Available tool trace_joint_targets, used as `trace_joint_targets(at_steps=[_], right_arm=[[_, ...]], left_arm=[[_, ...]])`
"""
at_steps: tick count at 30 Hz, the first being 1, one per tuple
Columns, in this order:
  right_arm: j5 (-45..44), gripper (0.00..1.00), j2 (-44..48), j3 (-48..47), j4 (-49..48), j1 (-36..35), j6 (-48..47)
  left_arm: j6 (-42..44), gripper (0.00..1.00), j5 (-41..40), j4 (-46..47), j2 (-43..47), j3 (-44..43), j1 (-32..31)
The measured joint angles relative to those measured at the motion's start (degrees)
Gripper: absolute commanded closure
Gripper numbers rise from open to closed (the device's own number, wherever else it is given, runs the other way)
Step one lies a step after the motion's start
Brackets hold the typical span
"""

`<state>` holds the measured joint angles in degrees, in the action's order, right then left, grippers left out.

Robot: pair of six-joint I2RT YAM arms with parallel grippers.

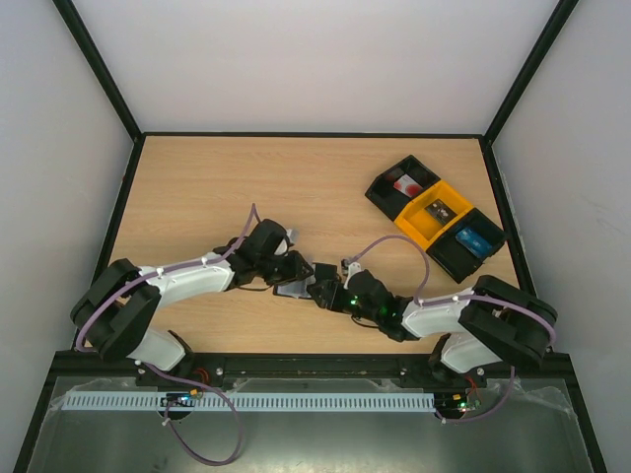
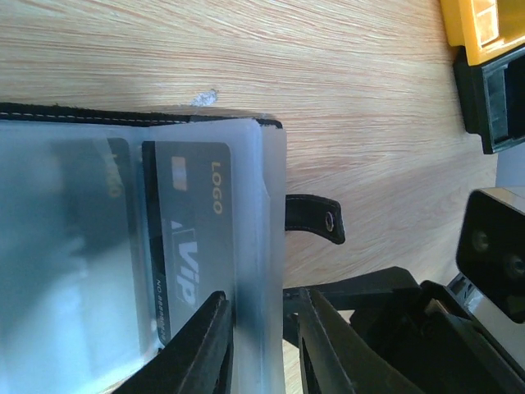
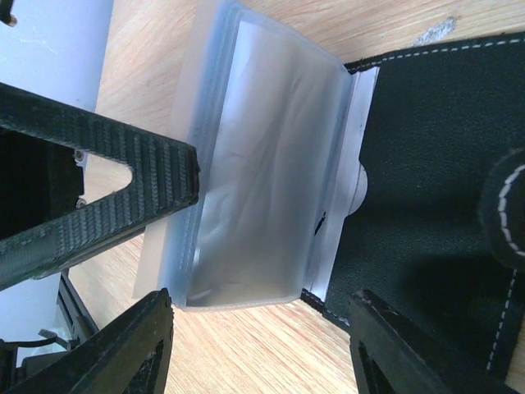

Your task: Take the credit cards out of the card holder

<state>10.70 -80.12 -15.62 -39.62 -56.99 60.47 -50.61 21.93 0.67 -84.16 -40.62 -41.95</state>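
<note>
Inside a robotics laboratory test cell: left arm (image 1: pixel 177 281) and right arm (image 1: pixel 449 315) stand bolted at the near edge of a pale wood worktop (image 1: pixel 296 172), enclosed by plain white panels (image 1: pixel 315 59) on black framing (image 1: pixel 99 69), a slotted white cable duct (image 1: pixel 276 402) running along the front.

The counter (image 1: pixel 296 177) was pale wood with fine brown grain. The card holder (image 3: pixel 426 156) was black with pale stitching along its edges, and its sleeves (image 3: pixel 262 164) were frosted grey-blue. Through one sleeve a credit card (image 2: pixel 193 238) showed dark grey, with gold "LOGO" lettering and white "VIP". At the upper right of the top view, the bins (image 1: pixel 412 227) ran black, yellow, black. The left pincer (image 2: pixel 262 300) and the right pincer (image 3: pixel 258 308) were black.
</note>
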Motion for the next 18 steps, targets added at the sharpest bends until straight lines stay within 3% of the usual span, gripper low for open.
trace_joint_targets(at_steps=[4, 10, 18], right_arm=[[0.74, 0.45, -1.81, -0.74, -0.26, 0.0, 0.26], [0.83, 0.62, -4.24, -1.81, -1.05, 0.0, 0.55], [-0.72, 0.7, -6.84, -1.77, -0.98, 0.0, 0.48]], left_arm=[[-0.35, 0.72, 0.09, 0.22, 0.0, 0.0, -0.48], [-0.74, 0.7, -0.42, 0.2, 0.04, 0.02, -0.52], [-0.66, 0.62, -2.01, -0.35, 0.07, 0.02, -0.52]])
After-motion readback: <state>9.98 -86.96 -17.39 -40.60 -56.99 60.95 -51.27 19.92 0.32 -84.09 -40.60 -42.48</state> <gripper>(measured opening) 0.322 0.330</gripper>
